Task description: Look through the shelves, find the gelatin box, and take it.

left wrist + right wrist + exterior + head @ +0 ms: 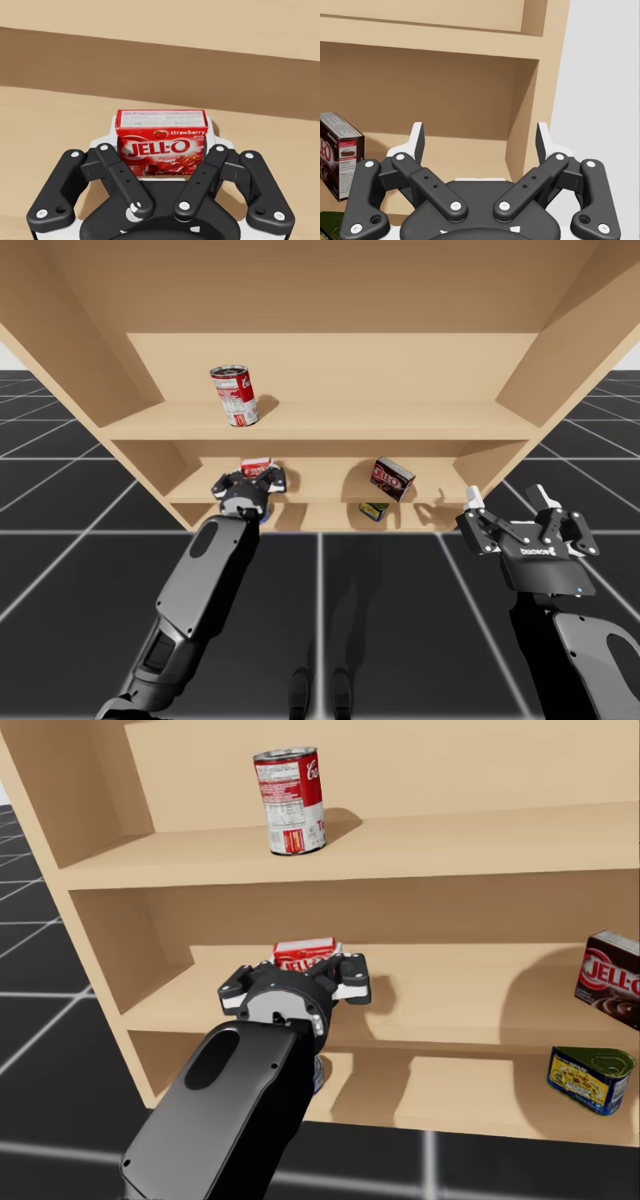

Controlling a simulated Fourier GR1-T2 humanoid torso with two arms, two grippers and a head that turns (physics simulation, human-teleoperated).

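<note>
We are clamping our left pincer (pixel 161 134) on the red gelatin box (pixel 160 150), its fingers pressing both sides while the box is sitting on the middle shelf (pixel 45 115). Our right pincer (pixel 480 142) is hanging with fingers apart near the shelf's right end, beside a dark box (pixel 337 155)

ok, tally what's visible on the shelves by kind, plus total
Cans: 3 (red-and-white can, flat blue-and-yellow can, mostly hidden blue can)
Boxes: 2 (red box, dark brown box)
Total: 5
</note>
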